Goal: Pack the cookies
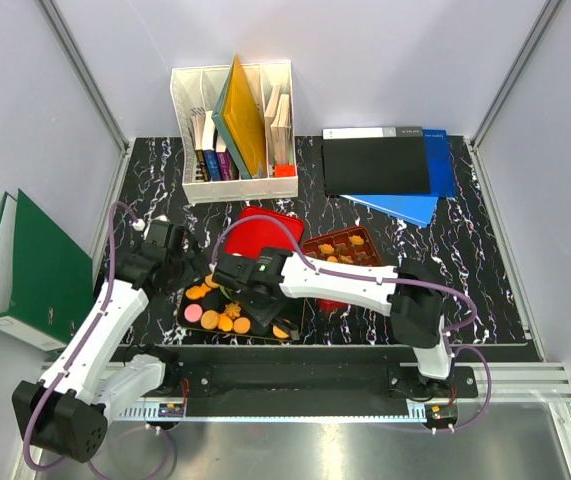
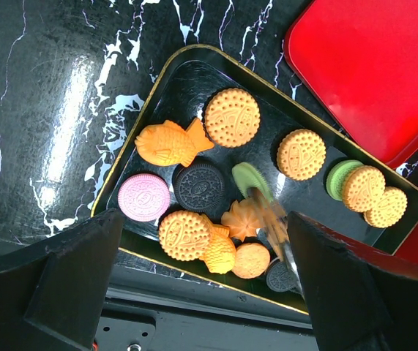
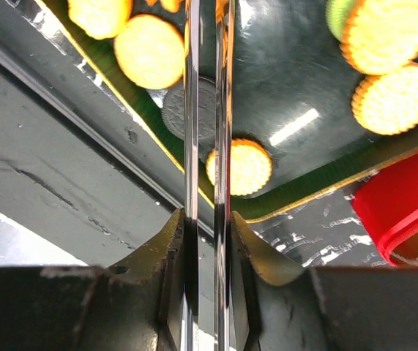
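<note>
Several cookies [image 2: 230,117], orange, pink, black and green, lie on a black gold-rimmed tray [image 2: 132,139]; they also show in the top view [image 1: 215,315]. My left gripper [image 2: 205,245] hangs open and empty above the tray's near side [image 1: 180,255]. My right gripper [image 3: 207,219] is shut on metal tongs [image 3: 207,110], reaching over the tray from the right [image 1: 237,275]. The tongs' blurred tips [image 2: 271,219] sit by a green cookie [image 2: 249,179] and an orange flower-shaped cookie [image 2: 243,219]. I cannot tell whether the tips hold anything.
A red gridded tin [image 1: 343,250] with a few cookies stands right of the tray, its red lid [image 1: 265,228] behind the tray. A white book rack [image 1: 233,130] and black and blue folders [image 1: 385,160] stand at the back. A green binder [image 1: 35,270] leans at the left.
</note>
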